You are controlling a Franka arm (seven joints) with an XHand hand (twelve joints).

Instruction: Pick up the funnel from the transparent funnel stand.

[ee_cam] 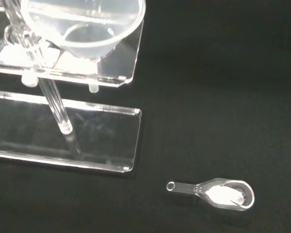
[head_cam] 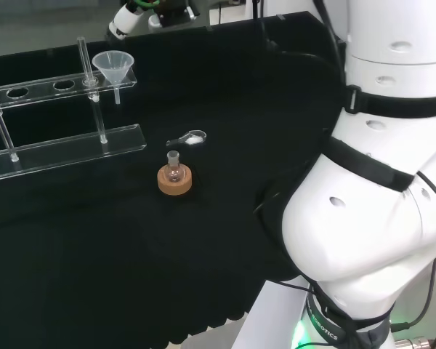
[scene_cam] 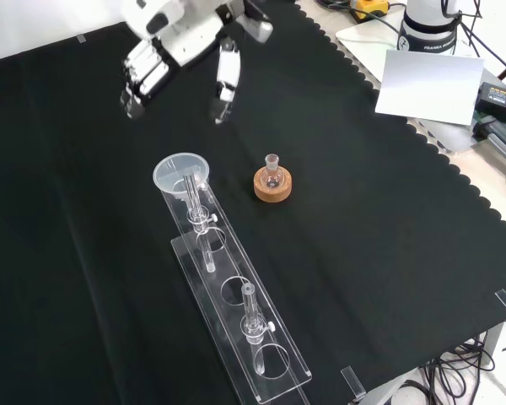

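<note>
The clear plastic funnel (scene_cam: 181, 173) is sitting in the transparent funnel stand's (scene_cam: 236, 321) far end hole in the front view, the black and white hand (scene_cam: 179, 46) hovering beyond it, fingers straight, holding nothing. The wrist view is showing white powder in a small clear glass scoop (ee_cam: 218, 192).

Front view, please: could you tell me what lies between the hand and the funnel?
Bare black cloth separates the hand from the funnel.

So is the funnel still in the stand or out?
In. The funnel sits upright in the stand's end hole, stem hanging below.
</note>
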